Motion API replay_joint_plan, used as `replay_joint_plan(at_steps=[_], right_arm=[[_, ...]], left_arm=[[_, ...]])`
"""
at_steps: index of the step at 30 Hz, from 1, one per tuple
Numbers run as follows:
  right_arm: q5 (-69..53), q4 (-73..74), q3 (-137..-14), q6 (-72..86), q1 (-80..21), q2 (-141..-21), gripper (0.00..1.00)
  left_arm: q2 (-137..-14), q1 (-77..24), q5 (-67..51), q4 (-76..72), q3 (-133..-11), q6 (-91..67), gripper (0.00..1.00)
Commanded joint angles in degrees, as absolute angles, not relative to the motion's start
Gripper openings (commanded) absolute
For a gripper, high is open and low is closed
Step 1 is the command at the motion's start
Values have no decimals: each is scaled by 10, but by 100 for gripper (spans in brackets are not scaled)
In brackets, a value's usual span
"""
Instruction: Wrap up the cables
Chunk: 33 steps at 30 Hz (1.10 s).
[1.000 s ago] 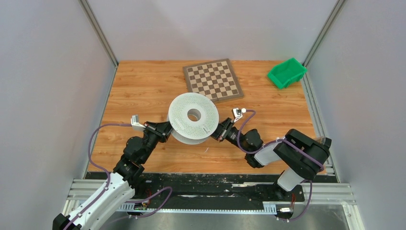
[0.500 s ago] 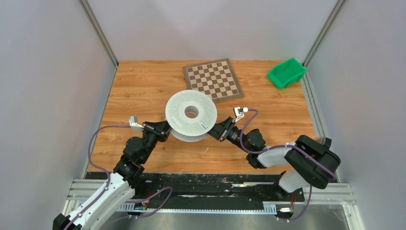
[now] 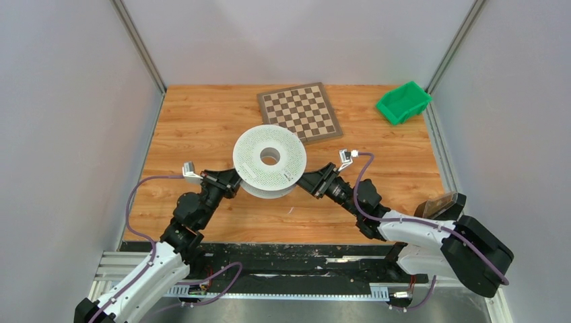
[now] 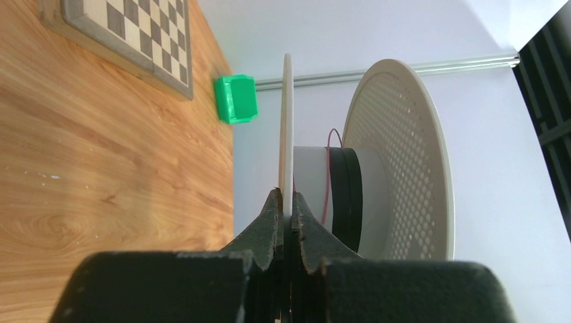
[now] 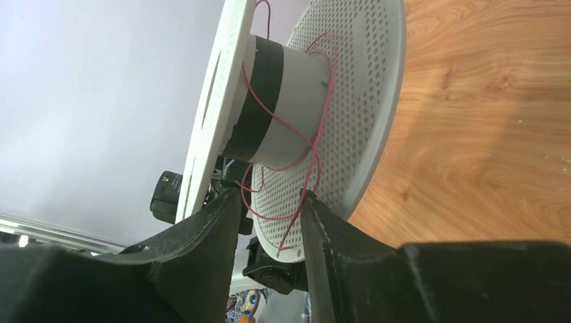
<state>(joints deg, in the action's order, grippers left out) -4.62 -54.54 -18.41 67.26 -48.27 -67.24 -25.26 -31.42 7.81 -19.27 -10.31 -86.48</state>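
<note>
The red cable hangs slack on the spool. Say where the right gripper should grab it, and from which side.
Probably the loose loop of red cable hanging off the core, between the spool flanges. Come from the rim side: the open right gripper frames that loop.

The spool flange hides the cable overhead.

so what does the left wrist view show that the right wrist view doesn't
Only left wrist: the left gripper clamped on the spool by a thin flange edge, with the chessboard and green bin beyond.
Only right wrist: the right gripper open, and the red cable hanging in loose loops off the hub.
Both: the spool, its black-banded hub, the wooden table.
</note>
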Motion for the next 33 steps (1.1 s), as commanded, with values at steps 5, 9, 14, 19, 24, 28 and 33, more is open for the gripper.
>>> replay_joint_plan(at_steps=[5, 9, 14, 19, 24, 28, 33], right_arm=[[-28, -487, -189, 663, -486, -642, 43], [-21, -457, -187, 664, -486, -622, 43], [-10, -401, -190, 658, -485, -586, 45], [0, -337, -194, 643, -485, -545, 48], [26, -302, -190, 632, -486, -518, 45], [27, -300, -185, 634, -486, -513, 32], [37, -321, -168, 634, -486, -503, 13]], left_arm=[[-245, -316, 74, -288, -106, -901, 0], [-239, -316, 76, -286, -105, -900, 0], [-237, -316, 77, -289, -106, -900, 0], [-237, -316, 76, -294, -106, -898, 0], [-242, -316, 74, -300, -104, -897, 0], [-246, -316, 73, -307, -104, -896, 0], [-246, -316, 72, -308, -105, -893, 0]])
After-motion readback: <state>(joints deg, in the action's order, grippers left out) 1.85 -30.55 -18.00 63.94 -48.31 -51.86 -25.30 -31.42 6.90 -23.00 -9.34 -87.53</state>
